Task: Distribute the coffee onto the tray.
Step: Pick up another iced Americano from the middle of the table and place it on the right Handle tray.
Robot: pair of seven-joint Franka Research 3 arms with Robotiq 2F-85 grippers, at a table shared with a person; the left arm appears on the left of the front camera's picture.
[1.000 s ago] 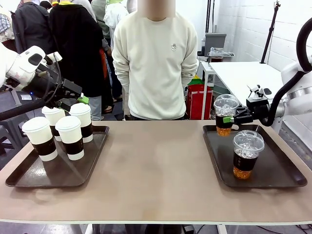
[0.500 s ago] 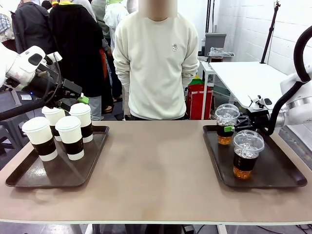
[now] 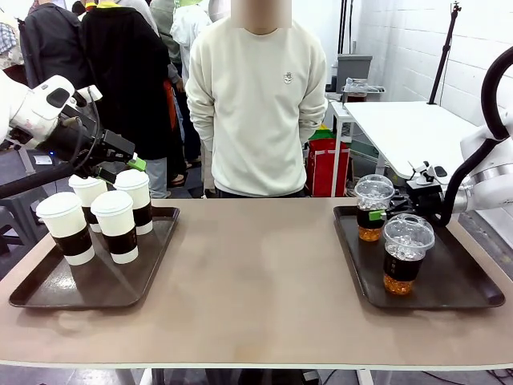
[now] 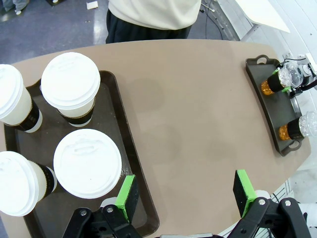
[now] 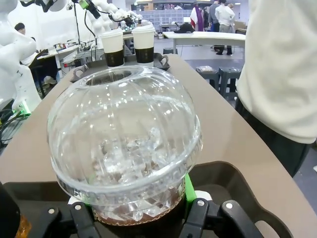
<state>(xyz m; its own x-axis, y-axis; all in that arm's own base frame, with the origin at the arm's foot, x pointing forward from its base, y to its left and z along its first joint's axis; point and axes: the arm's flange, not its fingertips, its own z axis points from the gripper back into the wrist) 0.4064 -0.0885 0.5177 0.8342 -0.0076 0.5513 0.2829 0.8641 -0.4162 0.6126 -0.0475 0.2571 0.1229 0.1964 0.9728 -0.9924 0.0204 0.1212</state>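
Note:
Four white lidded coffee cups [image 3: 116,224] with dark sleeves stand on the left tray [image 3: 48,293]. My left gripper [image 3: 120,167] hovers open above their far side. In its wrist view the open gripper [image 4: 184,193] looks down on the cups [image 4: 86,162], with one green pad by the tray's edge. Two clear dome-lidded iced coffees are on the right tray [image 3: 457,293]. My right gripper [image 3: 375,215] is shut on the far one [image 3: 372,200], low at the tray's far end. The near one [image 3: 405,257] stands free. The right wrist view shows the held cup [image 5: 124,139] between the pads of my right gripper [image 5: 136,210].
A person in a cream sweater [image 3: 256,104] stands at the far side of the table, arms down. The brown tabletop [image 3: 256,273] lies between the trays. Other people and a white table [image 3: 409,124] are behind.
My right gripper has come down with the iced coffee, from raised above the right tray's far end to low on it. The left arm has not moved.

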